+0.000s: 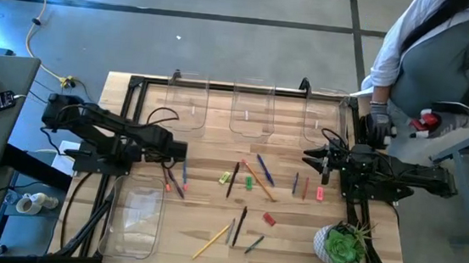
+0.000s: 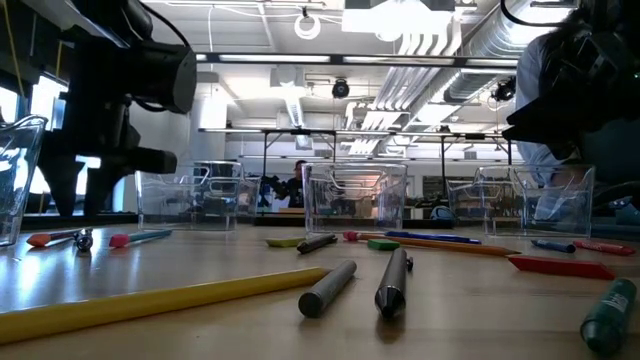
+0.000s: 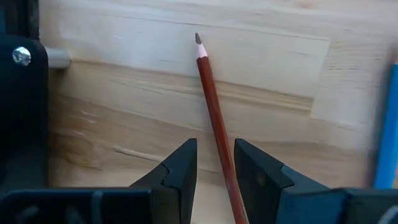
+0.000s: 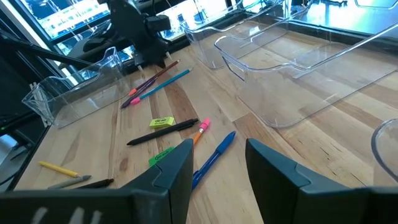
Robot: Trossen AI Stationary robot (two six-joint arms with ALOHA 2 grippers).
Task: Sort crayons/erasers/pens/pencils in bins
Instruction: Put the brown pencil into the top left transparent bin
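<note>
**Left gripper astride a red-brown pencil**

We saw the left gripper (image 3: 215,163) low over the worktop (image 1: 293,239) near its left edge, its fingers parted on either side of a red-brown pencil (image 3: 214,121) lying flat, with a gap on each side, so nothing was grasped. The right gripper (image 4: 217,163) hung open and empty near the right edge. Pens, pencils and erasers lay scattered mid-worktop. Three bins (image 1: 251,112) lined the far edge; the longer bin (image 1: 133,216) sat at the near left corner.
</note>
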